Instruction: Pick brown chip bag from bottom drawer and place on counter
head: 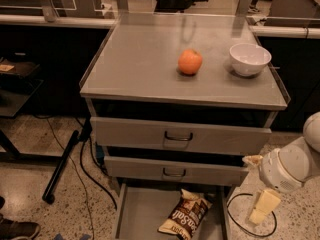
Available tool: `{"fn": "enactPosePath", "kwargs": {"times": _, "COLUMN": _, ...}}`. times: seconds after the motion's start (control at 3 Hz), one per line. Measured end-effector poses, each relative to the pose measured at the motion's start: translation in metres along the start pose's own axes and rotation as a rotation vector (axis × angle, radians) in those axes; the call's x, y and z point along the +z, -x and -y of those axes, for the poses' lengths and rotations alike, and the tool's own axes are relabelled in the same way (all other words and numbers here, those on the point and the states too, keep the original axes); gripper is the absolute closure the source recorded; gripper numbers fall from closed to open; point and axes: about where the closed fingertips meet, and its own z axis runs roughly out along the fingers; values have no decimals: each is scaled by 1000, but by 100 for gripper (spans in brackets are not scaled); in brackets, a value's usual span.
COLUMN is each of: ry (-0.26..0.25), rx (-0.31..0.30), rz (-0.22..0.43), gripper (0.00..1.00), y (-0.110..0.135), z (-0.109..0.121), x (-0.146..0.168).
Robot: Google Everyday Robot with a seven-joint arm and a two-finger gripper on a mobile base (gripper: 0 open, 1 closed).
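The brown chip bag (185, 215) lies flat in the open bottom drawer (140, 211), toward its right side, cream panel and lettering facing up. The light grey counter (140, 59) tops the cabinet above it. My gripper (263, 207) hangs from the white arm at the lower right, outside the drawer and to the right of the bag, with a pale yellow finger pointing down. It holds nothing that I can see.
An orange (190, 61) and a white bowl (249, 58) sit on the counter's right half. The two upper drawers (175, 136) are pulled slightly out. A black cable (85, 169) and a black bar (60, 166) lie on the floor left of the cabinet.
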Motion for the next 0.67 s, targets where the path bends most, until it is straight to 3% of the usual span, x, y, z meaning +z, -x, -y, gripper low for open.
{"fn": "enactPosePath", "kwargs": {"times": 0.67, "ry": -5, "rx": -6, "rz": 20, "gripper": 0, "y": -27, "z": -8, "x": 66}}
